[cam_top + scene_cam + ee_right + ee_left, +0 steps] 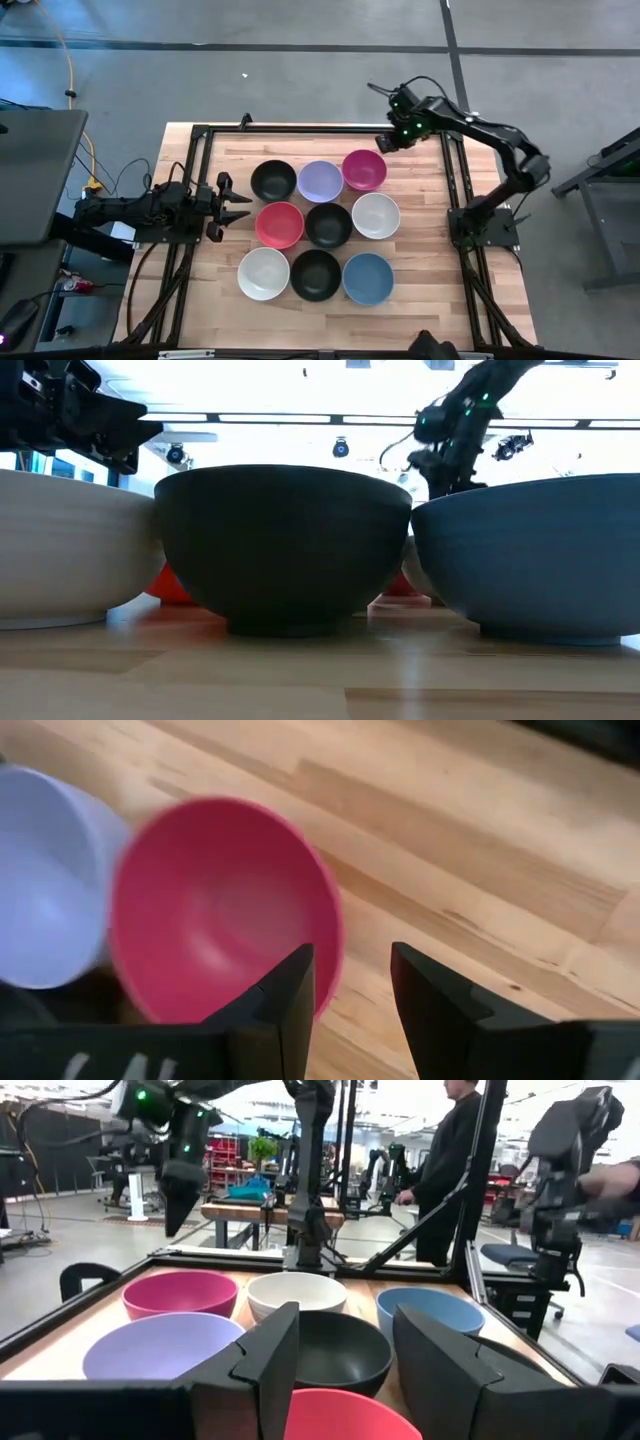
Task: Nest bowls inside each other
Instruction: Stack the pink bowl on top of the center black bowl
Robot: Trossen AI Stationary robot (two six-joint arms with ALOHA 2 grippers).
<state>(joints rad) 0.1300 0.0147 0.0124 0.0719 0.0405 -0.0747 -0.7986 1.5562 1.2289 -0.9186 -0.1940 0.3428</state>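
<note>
Nine bowls stand upright on their bases in three rows of three on the wooden table (pixel 430 280). The far row is black (pixel 273 180), lavender (pixel 320 181) and magenta (pixel 364 170). The middle row is red (pixel 279 224), black (pixel 328 224) and white (pixel 376 215). The near row is white (pixel 264 273), black (pixel 316 274) and blue (pixel 368 278). My left gripper (pixel 235 205) is open and level, just left of the red bowl (pixel 345 1418). My right gripper (pixel 385 143) is open and hangs above the far right rim of the magenta bowl (pixel 215 910).
A black metal frame (pixel 195 130) runs along the table's edges. Bare wood lies right of the bowls and along the far edge. People stand in the room beyond the table (pixel 450 1160). In the low view the near row fills the picture: white (pixel 60 550), black (pixel 285 545), blue (pixel 540 555).
</note>
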